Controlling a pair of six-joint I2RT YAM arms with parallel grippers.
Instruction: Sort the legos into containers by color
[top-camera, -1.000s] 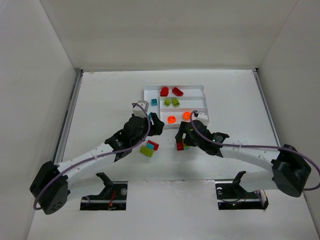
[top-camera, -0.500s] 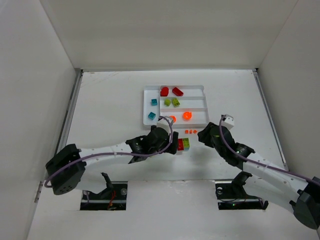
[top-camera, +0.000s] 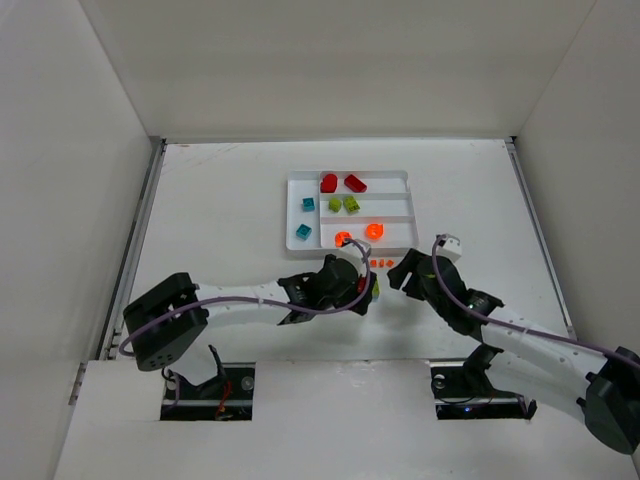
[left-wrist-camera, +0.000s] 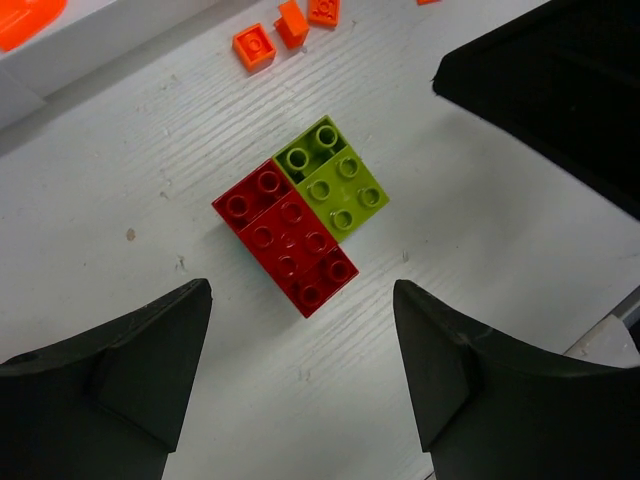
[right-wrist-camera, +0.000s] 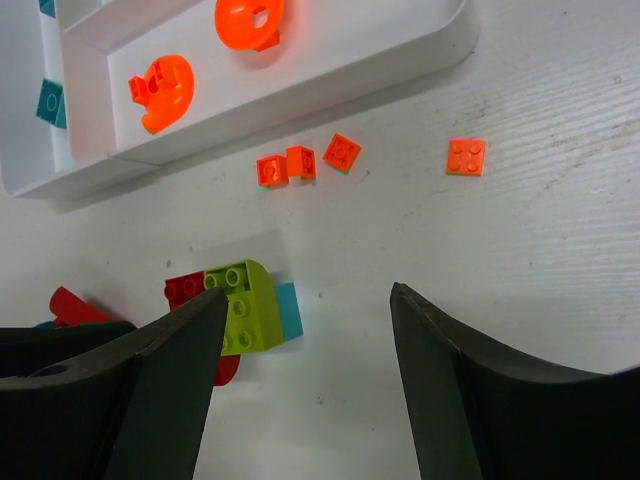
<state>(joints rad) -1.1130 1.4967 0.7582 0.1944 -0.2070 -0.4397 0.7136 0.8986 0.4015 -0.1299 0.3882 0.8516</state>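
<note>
A red brick (left-wrist-camera: 290, 245) and a lime green brick (left-wrist-camera: 333, 180) lie side by side on the table, with a teal brick (right-wrist-camera: 288, 310) against the green one (right-wrist-camera: 245, 305). My left gripper (left-wrist-camera: 300, 320) is open and empty just above them; in the top view it (top-camera: 360, 285) covers most of them. My right gripper (right-wrist-camera: 308, 300) is open and empty, close on their right (top-camera: 400, 276). Several tiny orange bricks (right-wrist-camera: 301, 162) lie on the table by the white tray (top-camera: 400, 174). The tray holds red (top-camera: 329, 182), green (top-camera: 352, 203), teal (top-camera: 303, 232) and orange round (top-camera: 374, 230) bricks in separate sections.
The right gripper's black body (left-wrist-camera: 560, 90) shows close to the bricks in the left wrist view. The tray's near wall (right-wrist-camera: 330, 80) runs just beyond the tiny orange bricks. White enclosure walls stand round the table.
My left gripper has moved right and now hangs over the red and green bricks. My right gripper has shifted a little right, away from them. Both stay open.
</note>
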